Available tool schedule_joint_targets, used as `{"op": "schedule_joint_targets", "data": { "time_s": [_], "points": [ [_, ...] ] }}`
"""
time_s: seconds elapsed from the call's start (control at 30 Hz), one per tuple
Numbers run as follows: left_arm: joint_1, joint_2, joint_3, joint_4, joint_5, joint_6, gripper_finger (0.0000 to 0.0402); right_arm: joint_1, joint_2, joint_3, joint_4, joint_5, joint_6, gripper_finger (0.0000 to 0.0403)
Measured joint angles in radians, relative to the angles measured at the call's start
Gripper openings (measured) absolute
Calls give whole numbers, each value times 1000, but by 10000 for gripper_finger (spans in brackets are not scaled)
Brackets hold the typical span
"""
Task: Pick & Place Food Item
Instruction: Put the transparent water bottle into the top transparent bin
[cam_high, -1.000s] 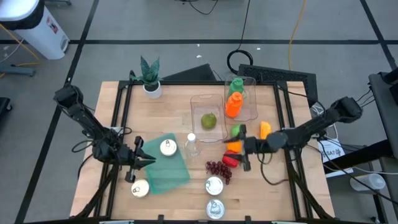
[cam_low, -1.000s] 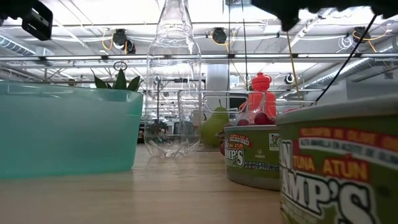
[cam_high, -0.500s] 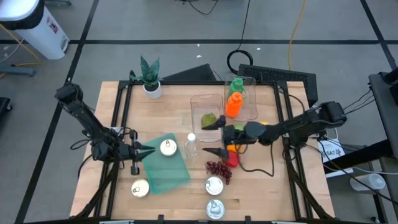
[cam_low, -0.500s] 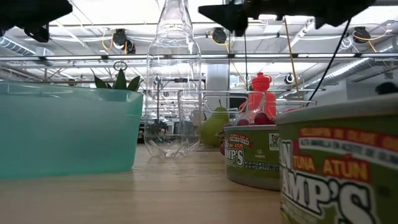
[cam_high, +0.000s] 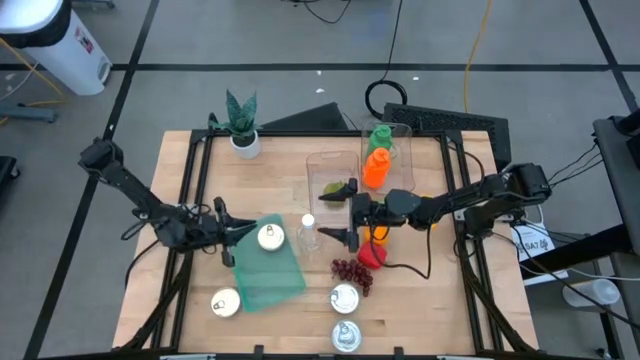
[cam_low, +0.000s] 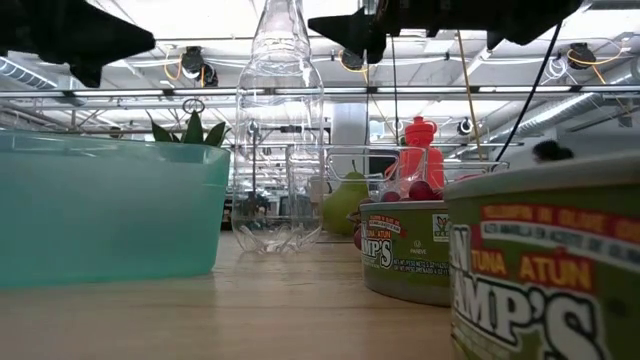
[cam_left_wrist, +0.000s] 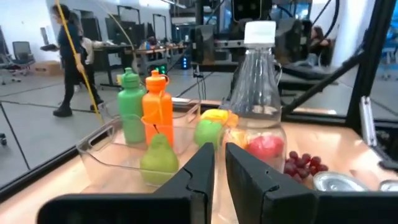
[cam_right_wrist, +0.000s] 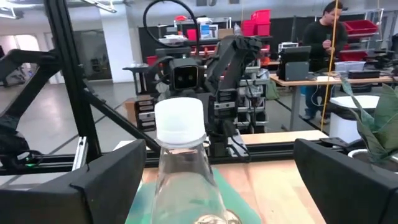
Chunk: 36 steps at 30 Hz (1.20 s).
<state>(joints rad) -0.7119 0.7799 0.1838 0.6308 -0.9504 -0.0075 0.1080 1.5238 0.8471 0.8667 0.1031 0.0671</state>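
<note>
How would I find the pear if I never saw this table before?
Look at the wooden table and find the two see-through plastic bins in its middle, on the far side. The pear lies in the left bin, the one without bottles. It is the only yellow-green fruit with a narrow top and a fat bottom; the bin next door holds a green bottle and an orange bottle instead.

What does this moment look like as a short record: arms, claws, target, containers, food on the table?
right claw: open wide, pointed at the clear bottle, fingers either side of its white cap in the right wrist view
left claw: nearly shut, holding nothing, at the teal bin
clear trays: one holds a green pear, the other an orange bottle and a green bottle
loose food: grapes, red fruit
cans: three, near the front edge
</note>
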Motion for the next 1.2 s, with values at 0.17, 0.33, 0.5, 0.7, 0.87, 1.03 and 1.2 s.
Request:
{"op": "schedule_joint_targets", "data": {
  "time_s": [0.17, 0.33, 0.5, 0.7, 0.87, 1.03, 1.2],
  "points": [
    [54, -3, 19, -53, 64, -3, 49, -19, 0, 0, 15, -4, -1, 398],
    [75, -2, 19, -91, 99, -22, 49, -17, 0, 33, 61, -107, -3, 398],
    [93, -2, 19, -116, 137, -44, 49, -25, 0, 163, -132, -133, -3, 398],
    [109, -2, 19, -159, 171, -73, 49, -24, 36, 293, -296, -134, -41, 398],
    [109, -2, 19, -165, 190, -81, 49, -35, 75, 300, -296, -159, -32, 399],
    [109, -2, 19, -166, 228, -100, 49, -49, 126, 300, -262, -191, -4, 398],
    [105, -2, 19, -166, 228, -107, 49, -50, 144, 300, -232, -208, 0, 398]
  ]
}}
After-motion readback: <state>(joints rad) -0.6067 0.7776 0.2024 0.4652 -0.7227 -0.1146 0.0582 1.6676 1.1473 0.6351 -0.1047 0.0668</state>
